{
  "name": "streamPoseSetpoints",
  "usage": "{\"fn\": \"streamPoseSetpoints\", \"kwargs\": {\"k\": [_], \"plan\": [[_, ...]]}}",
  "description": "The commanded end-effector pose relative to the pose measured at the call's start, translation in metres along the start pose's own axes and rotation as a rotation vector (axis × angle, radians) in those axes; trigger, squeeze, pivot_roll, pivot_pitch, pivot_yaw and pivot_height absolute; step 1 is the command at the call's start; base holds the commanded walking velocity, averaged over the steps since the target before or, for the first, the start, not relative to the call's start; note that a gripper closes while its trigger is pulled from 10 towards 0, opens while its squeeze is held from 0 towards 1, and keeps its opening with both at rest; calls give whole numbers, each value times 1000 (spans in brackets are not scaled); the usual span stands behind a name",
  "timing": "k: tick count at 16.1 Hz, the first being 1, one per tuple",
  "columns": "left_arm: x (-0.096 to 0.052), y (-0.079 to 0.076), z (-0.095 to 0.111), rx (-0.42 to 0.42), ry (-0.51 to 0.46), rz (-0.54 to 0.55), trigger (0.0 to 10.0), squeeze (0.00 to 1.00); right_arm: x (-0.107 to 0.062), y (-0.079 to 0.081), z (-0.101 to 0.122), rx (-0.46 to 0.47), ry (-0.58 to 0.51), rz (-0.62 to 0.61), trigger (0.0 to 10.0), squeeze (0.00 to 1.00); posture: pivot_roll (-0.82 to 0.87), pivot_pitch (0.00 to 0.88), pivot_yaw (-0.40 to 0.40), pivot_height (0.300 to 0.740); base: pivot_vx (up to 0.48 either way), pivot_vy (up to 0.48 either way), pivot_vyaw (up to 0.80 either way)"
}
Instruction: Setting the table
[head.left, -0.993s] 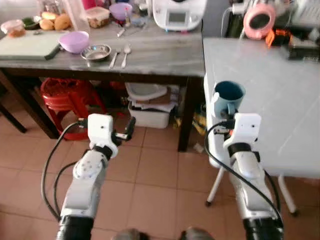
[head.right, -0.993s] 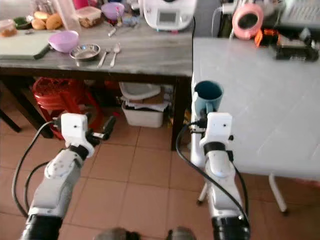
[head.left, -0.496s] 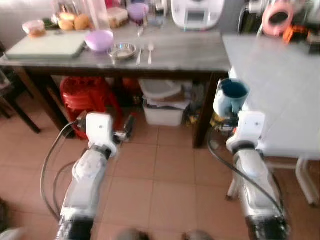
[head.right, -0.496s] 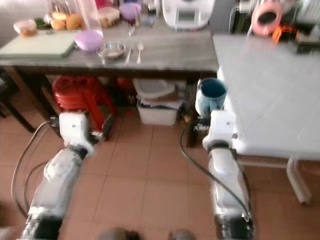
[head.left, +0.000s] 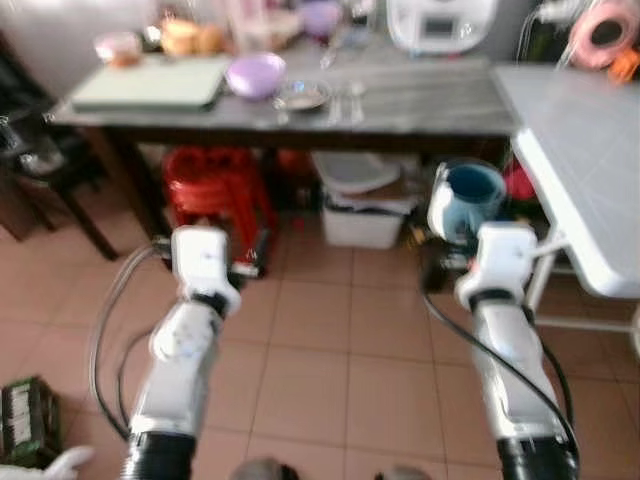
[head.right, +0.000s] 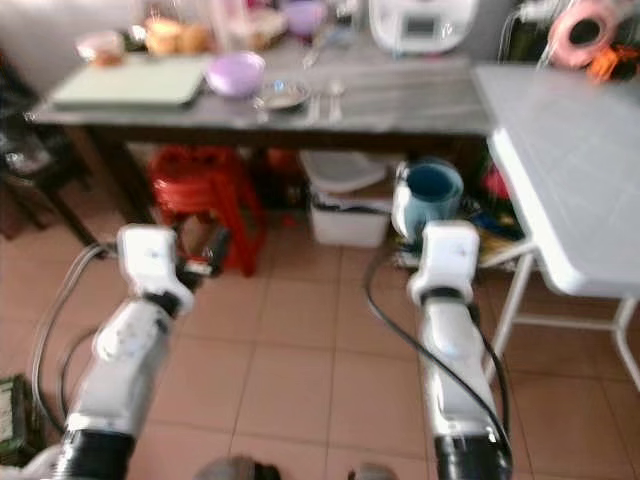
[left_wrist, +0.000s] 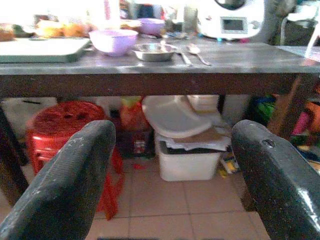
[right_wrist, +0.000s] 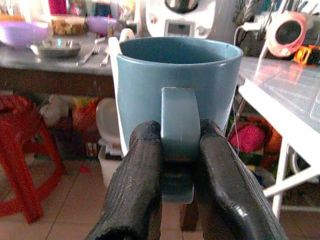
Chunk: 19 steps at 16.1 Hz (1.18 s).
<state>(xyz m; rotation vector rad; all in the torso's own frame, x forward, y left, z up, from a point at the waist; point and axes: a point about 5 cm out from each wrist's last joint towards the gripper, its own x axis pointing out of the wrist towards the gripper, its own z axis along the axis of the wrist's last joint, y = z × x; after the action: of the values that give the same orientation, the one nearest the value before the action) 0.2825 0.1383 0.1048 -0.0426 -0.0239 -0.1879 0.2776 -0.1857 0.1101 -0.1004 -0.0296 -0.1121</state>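
**Mug in carriage, table not yet reached**

The right gripper (right_wrist: 177, 165) has its two black fingers closed on the handle of a blue ceramic mug (right_wrist: 175, 95). The mug sits upright, mouth up, level with the edge of the white table (head.left: 585, 150) but clear of it, over the tiled floor. Pinching the handle keeps the cup body clear of the fingers and level for setting down.

The left gripper (left_wrist: 175, 165) is spread wide and holds nothing. It faces the dark grey-topped wooden table (left_wrist: 150, 55), where a purple plastic bowl (left_wrist: 112, 40), a small steel dish (left_wrist: 155, 51) and cutlery lie, presumably the next items.
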Motion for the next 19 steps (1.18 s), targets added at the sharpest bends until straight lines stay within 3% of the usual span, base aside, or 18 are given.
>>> {"fn": "streamPoseSetpoints", "kwargs": {"k": [1,4,10,14,19], "plan": [[-1,11,1,27,-12,56,10000,0,-1,2,10,18,-41,13,10000,0,-3,0,32,740,0,0,0],[-11,26,0,59,-9,144,10000,0,-18,1,12,7,-76,22,10000,0,-10,0,38,740,0,0,0],[-23,31,1,44,-13,174,10000,0,-37,-8,15,-1,-76,-8,10000,0,-18,0,45,740,285,0,0],[-47,38,-7,53,36,183,10000,0,-58,-1,15,-21,-73,63,10000,0,-14,0,49,740,382,0,0],[-46,38,-6,51,37,183,10000,0,-56,2,14,-46,-76,81,10000,0,-10,0,46,740,480,0,0]]}}
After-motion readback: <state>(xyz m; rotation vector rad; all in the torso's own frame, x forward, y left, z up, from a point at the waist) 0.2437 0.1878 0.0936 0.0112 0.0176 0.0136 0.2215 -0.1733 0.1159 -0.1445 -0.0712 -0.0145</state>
